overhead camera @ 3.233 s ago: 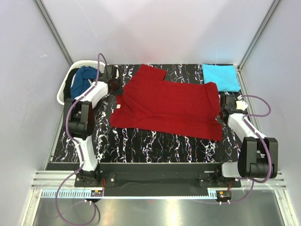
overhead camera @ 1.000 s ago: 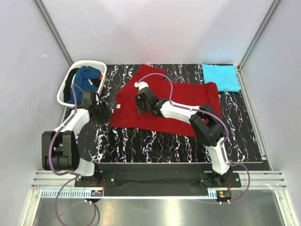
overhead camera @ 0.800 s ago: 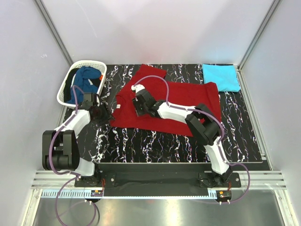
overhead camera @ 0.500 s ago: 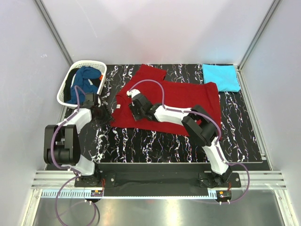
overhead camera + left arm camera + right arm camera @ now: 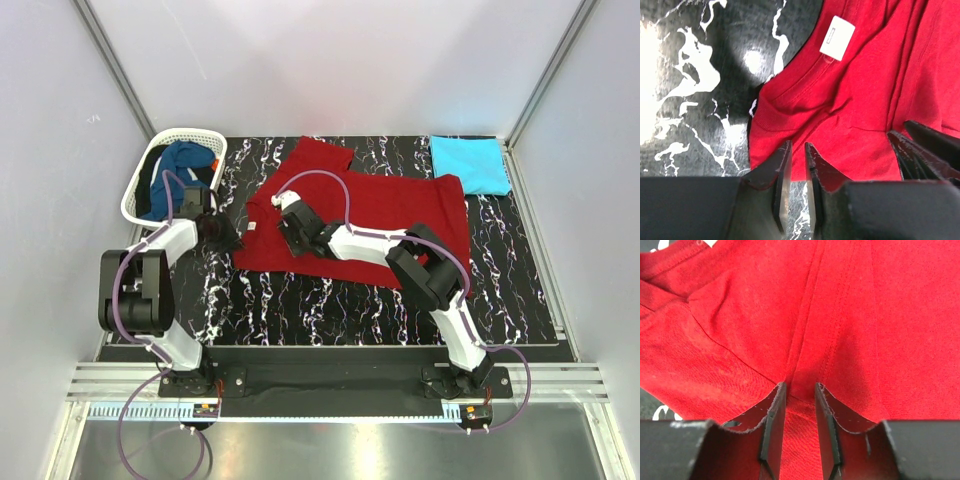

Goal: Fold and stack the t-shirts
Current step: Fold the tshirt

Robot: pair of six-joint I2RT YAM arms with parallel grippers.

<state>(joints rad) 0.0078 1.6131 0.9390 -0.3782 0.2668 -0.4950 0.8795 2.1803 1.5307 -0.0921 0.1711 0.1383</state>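
The deep red t-shirt (image 5: 400, 215) lies spread on the black marbled table (image 5: 300, 310), partly folded. My left gripper (image 5: 225, 238) is at its left edge. In the left wrist view the left gripper (image 5: 796, 147) has only a thin slit between its jaws, set over the red t-shirt (image 5: 855, 90) near its collar; whether cloth is pinched does not show. My right gripper (image 5: 288, 228) rests on the shirt near the collar. Up close, the right gripper (image 5: 799, 386) is partly open over the red t-shirt (image 5: 740, 315). A turquoise t-shirt (image 5: 470, 163) lies folded at the back right.
A white lattice basket (image 5: 135, 195) at the back left holds a dark blue t-shirt (image 5: 180, 168). The red shirt's white neck label (image 5: 837, 31) faces up. The right gripper's dark fingers (image 5: 925, 150) show at the right of the left wrist view. Grey walls enclose the table.
The left jaws have narrowed from wide apart to a thin slit at the shirt's left edge. The right gripper has slid left across the red shirt towards the collar.
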